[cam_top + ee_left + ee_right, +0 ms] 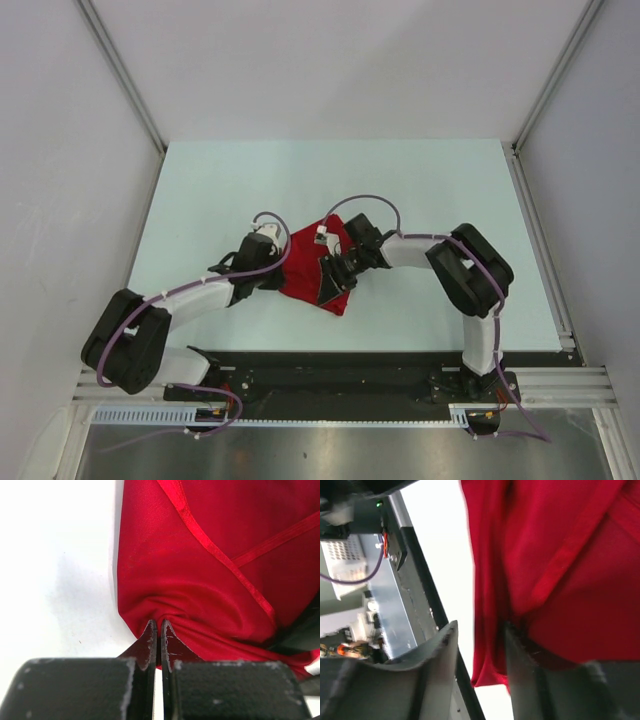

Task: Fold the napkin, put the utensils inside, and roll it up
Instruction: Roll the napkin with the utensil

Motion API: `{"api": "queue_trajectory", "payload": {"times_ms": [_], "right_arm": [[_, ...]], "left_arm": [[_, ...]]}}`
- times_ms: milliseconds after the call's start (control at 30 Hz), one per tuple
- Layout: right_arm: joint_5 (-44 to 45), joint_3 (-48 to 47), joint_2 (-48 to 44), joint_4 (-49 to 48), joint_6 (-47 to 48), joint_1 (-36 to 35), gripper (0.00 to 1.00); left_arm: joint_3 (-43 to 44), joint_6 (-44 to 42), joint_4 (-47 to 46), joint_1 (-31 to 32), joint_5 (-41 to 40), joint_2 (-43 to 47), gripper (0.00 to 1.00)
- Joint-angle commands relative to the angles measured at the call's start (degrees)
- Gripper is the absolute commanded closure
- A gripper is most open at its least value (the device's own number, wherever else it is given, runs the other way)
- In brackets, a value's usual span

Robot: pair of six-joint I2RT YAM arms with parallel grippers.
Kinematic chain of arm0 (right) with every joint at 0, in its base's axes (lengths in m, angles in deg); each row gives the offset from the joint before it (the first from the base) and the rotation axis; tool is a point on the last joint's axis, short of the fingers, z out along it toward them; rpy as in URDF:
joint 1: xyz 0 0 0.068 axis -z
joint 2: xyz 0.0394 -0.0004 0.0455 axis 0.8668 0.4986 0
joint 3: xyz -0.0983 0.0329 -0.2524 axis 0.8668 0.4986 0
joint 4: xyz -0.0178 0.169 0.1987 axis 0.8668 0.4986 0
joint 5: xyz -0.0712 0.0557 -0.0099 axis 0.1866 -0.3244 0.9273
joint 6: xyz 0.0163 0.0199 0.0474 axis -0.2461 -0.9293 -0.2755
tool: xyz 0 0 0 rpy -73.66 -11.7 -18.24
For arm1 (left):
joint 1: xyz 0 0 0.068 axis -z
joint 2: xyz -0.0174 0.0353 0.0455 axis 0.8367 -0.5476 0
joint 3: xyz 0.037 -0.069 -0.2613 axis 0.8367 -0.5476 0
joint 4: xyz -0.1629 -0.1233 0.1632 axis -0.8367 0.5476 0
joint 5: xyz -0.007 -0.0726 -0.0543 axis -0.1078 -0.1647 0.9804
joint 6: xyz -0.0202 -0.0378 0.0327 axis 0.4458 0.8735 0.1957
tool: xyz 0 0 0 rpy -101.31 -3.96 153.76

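Nearest, at the counter's [420,190] front edge, stand two arms, both bent inward so that their two hands meet over one napkin [305,265] lying mid-counter, slightly left of centre.

The left hand [157,625] is clamped on the napkin: its fingers are pressed together with a small pucker of red cloth pinched between the tips. The right hand [480,627] has its fingers apart; cloth lies against one finger, but nothing is gripped between them.

Risks, as I judge them:
- The left hand's pinch takes only a little cloth. A pull from there could slip off the hem, or drag the whole napkin across the smooth counter and open its folds.
- With the right hand's fingers parted, nothing but the left pinch holds the napkin. Cloth resting on that finger could catch and lift if the hand draws away, spoiling the shape.
- The two hands work very near each other, so a sideways move by either could knock the other.
- No spoon shows in any view. It may be hidden in the folds, in which case a tug could let it slide out. If it is not there, the roll would close on nothing.

Beyond the napkin the counter carries nothing I can make out.

Count: two arms, two hands, one napkin, no spoon visible.
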State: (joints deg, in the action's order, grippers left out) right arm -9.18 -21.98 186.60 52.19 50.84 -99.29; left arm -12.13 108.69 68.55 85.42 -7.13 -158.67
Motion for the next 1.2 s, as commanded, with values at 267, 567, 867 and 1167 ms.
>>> {"api": "queue_trajectory", "payload": {"times_ms": [267,567,867,1167], "right_arm": [[25.02,5.21,-19.96,2.75,8.71,-5.17,0.37],[49.3,9.43,-24.2,-1.04,16.09,-16.08,0.3],[54.67,9.26,-19.89,0.19,17.07,-19.69,0.42],[42.32,9.17,-19.01,2.12,14.79,-15.92,0.85]], "left_arm": [[1.52,-0.74,0.82,-1.11,-0.33,-0.42,1.0],[1.87,-0.74,0.99,-1.11,-0.06,-0.33,1.0],[1.87,-0.74,1.17,-1.11,-0.41,-0.07,1.0],[2.22,-0.74,1.26,-1.11,-0.59,0.02,1.0]]}}
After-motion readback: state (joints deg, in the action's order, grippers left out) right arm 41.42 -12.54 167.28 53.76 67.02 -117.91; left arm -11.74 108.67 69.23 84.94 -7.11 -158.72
